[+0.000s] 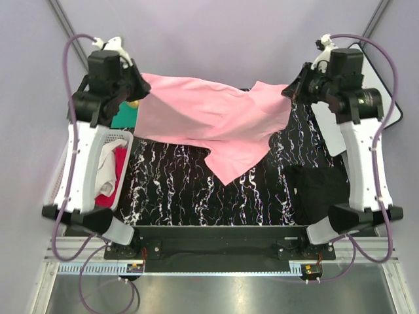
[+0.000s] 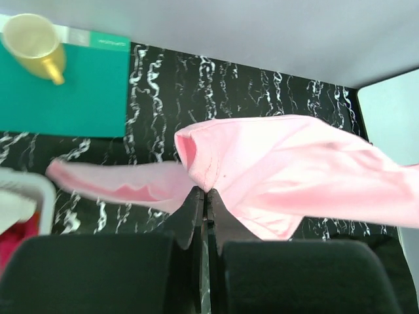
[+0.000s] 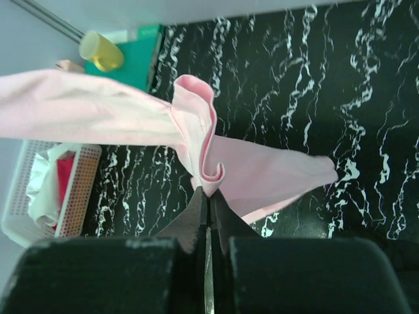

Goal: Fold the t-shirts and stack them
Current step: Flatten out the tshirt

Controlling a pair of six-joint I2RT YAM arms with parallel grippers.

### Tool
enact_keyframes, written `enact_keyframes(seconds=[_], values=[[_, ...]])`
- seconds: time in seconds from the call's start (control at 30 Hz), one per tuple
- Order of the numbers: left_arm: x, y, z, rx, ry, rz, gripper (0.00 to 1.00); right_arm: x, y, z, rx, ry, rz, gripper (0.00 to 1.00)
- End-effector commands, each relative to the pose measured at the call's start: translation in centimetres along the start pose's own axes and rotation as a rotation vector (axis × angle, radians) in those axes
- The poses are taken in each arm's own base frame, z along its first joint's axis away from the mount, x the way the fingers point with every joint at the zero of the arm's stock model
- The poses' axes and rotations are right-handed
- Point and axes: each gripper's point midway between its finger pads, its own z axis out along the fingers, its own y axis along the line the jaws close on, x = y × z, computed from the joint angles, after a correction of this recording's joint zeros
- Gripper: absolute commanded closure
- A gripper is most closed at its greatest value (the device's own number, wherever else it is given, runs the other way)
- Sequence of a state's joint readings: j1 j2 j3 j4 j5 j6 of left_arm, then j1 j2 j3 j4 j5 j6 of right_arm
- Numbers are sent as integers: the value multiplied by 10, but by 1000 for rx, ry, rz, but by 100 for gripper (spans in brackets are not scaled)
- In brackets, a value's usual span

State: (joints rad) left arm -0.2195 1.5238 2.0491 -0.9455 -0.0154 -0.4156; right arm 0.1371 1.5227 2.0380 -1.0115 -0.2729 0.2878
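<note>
The table [image 1: 170,190] is black with white marble veining, and plain pale lilac-grey walls [image 1: 216,33] close it in on the far side and both flanks. A metal rail [image 1: 209,269] runs along its near edge under the arm bases. A white perforated basket [image 1: 122,139] sits at the table's left edge beside the left arm. In it lie a white t-shirt [image 1: 108,163] and, nearer the arm's base, a magenta-red t-shirt [image 1: 107,191]. Just past the basket's far end lies a flat green mat [image 2: 65,98] with a yellow cup [image 2: 33,46] standing upright on it. A short line of pale print [image 2: 108,42] sits at the mat's far corner, too small to read. A white panel [image 1: 378,73] with a dark rim lies well apart from the basket, at the opposite edge of the table. The light pink t-shirt [image 1: 209,118] hangs in the air clear of the table, stretched from above the basket's far end across to the opposite side, and a loose flap sags toward the table's middle. The left gripper [image 2: 204,196] has its fingers pressed together on a bunched fold at the basket-side end of the cloth. The right gripper [image 3: 208,195] is likewise clamped on the other end — a curled hem of pink stands up just beyond its tips.
</note>
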Motion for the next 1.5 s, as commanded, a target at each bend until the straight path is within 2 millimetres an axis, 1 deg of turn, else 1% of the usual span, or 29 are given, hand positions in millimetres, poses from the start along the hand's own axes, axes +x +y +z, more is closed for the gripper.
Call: enact_keyframes(seconds=[0.0, 0.03, 0.1, 0.13, 0.2, 0.23, 0.3, 0.33, 0.43, 0.47, 0.57, 0.6, 0.67, 0.7, 0.77, 0.8, 0.87, 0.9, 0.97, 1.0, 1.07, 1.1, 1.17, 1.2, 1.27, 1.3, 1.33, 1.4, 1.47], values=[[-14, 13, -66, -42, -136, -11, 100, -31, 27, -74, -39, -180, -78, 100], [-19, 11, -93, -22, -184, -19, 100, -34, 34, -91, -55, -209, -95, 100], [-13, 13, -112, -10, -202, -22, 100, -28, 43, -109, -85, -204, -114, 100], [-13, 13, -134, 11, -238, -22, 100, -27, 50, -128, -102, -224, -133, 100], [-14, 9, -158, 48, -273, -12, 100, -26, 59, -150, -128, -255, -156, 100], [-18, 7, -181, 75, -318, -12, 100, -28, 66, -172, -140, -298, -180, 100], [-22, 4, -202, 102, -363, 0, 100, -31, 70, -192, -138, -348, -199, 100], [-28, 2, -221, 119, -408, 2, 100, -33, 73, -209, -140, -395, -211, 100], [-37, 1, -242, 130, -465, 14, 100, -41, 70, -221, -101, -450, -206, 100], [-38, 3, -241, 119, -467, 11, 100, -45, 65, -218, -72, -458, -198, 100], [-33, 5, -217, 94, -412, -1, 100, -53, 50, -191, -9, -428, -174, 100], [-29, 6, -196, 76, -363, 1, 100, -54, 41, -168, 15, -384, -160, 100], [-16, 7, -165, 62, -277, -3, 100, -61, 35, -142, 27, -368, -152, 100], [-8, 8, -139, 43, -216, -2, 100, -60, 26, -112, 40, -314, -140, 100], [10, 15, -101, 6, -121, 1, 100, -65, 19, -81, 45, -282, -132, 100], [18, 19, -75, -23, -66, 2, 100, -61, 9, -49, 62, -228, -117, 100], [31, 26, -45, -60, -1, 9, 100, -64, 0, -17, 71, -205, -107, 100], [40, 30, -17, -80, 47, 13, 100, -55, -14, 17, 93, -145, -92, 100], [50, 39, 11, -115, 97, 18, 100, -56, -23, 50, 96, -126, -82, 100], [64, 46, 42, -142, 161, 16, 100, -49, -35, 85, 110, -79, -63, 100], [69, 55, 68, -162, 191, 4, 100, -40, -46, 118, 112, -29, -52, 100], [85, 65, 94, -191, 250, 2, 100, -31, -58, 150, 119, 12, -36, 100], [85, 73, 118, -201, 265, 0, 100, -21, -66, 178, 109, 51, -23, 100], [101, 84, 142, -226, 318, -2, 100, -15, -73, 202, 105, 72, -15, 100], [94, 94, 163, -241, 309, -19, 100, -12, -78, 221, 98, 80, -15, 100], [106, 104, 183, -258, 341, -25, 100, -10, -86, 237, 103, 80, -14, 100], [94, 102, 192, -249, 312, -27, 100, -11, -91, 243, 115, 71, -16, 100], [91, 108, 220, -239, 308, -31, 100, -13, -99, 258, 122, 53, -18, 100], [91, 113, 235, -216, 315, -60, 100, -13, -105, 266, 123, 47, -20, 100]])
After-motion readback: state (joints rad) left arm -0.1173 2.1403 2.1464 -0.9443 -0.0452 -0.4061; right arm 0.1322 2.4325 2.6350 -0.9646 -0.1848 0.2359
